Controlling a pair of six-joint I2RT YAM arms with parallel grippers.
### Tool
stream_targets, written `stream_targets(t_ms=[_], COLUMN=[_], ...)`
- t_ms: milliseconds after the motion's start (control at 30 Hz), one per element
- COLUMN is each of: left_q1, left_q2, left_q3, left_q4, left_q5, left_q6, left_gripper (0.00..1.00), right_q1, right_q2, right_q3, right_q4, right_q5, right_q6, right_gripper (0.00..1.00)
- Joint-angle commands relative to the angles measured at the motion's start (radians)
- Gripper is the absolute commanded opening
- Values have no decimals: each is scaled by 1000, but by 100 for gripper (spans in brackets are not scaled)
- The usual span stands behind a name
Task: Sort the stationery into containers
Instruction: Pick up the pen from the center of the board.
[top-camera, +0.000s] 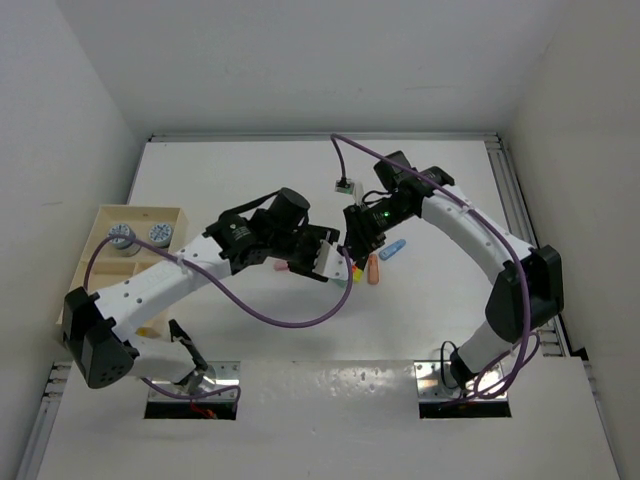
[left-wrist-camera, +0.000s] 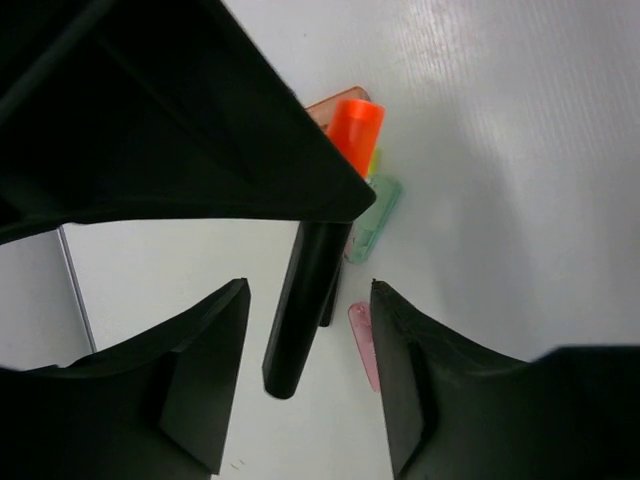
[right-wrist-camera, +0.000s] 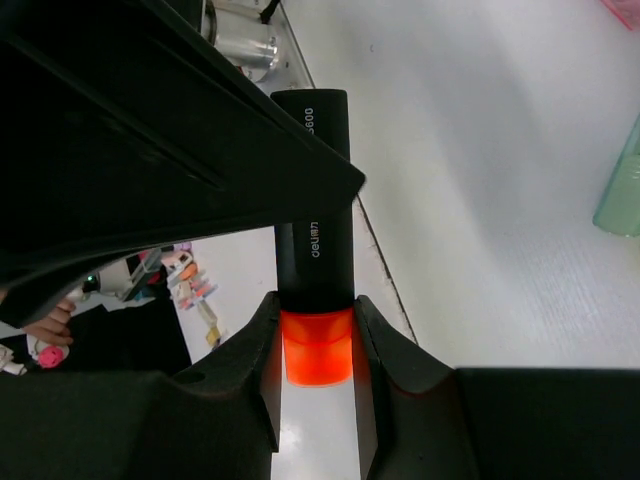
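**Orange highlighter caught between two pincers**

The highlighter (right-wrist-camera: 313, 250) looks light, stiff and smooth-barrelled. I'd guess it slips if pinched near a tip, so the black middle is the safer hold. It is held over the table's centre, with the tray (top-camera: 140, 209) off at nine o'clock. The right gripper (right-wrist-camera: 317, 345) is clamped narrow on its orange end. The left gripper (left-wrist-camera: 308, 300) stands wide, the barrel between its jaws, seemingly untouched. A green stub (left-wrist-camera: 372, 218) lies just beside
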Motion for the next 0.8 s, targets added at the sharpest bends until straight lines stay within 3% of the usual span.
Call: stream_targets(t_ms=[0, 167, 233, 333, 367, 400, 500, 567, 633, 667, 767], left_q1=[-22, -22, -20, -3, 7, 36, 102, 157, 283, 384, 542], left_q2=[0, -4, -6, -20, -24, -36, -58, -64, -67, -66, -44], left_q3=[-15, -25, -27, -42, -45, -47, -55, -49, -27, 8, 75], left_q4=[45, 48, 40, 40, 39, 32, -7, -43, -76, -121, -226], left_q5=[-20, -25, -34, -67, -72, -71, -118, -165, -190, -199, -212], left_q6=[17, 23, 26, 11, 0, -30, -87, -148, -256, -292, -388], left_gripper=[56, 41, 27, 7, 3, 0, 0, 0, 0, 0, 0], right_q1=[2, 1, 1, 2, 1, -5, -68, -117, -188, -217, -219], right_q2=[-41, -28, -21, -4, 2, 4, 16, 25, 39, 50, 88], right_q3=[-1, 4, 16, 47, 59, 91, 139, 141, 136, 130, 133], right_q4=[25, 35, 42, 62, 68, 67, 93, 137, 163, 166, 151], right_q5=[-46, -52, -52, -47, -44, -31, -17, -42, -43, -11, 115], right_q6=[23, 29, 43, 77, 84, 89, 133, 188, 201, 183, 67], right_gripper=[0, 0, 2, 22, 41, 50, 64, 65, 65, 64, 59])
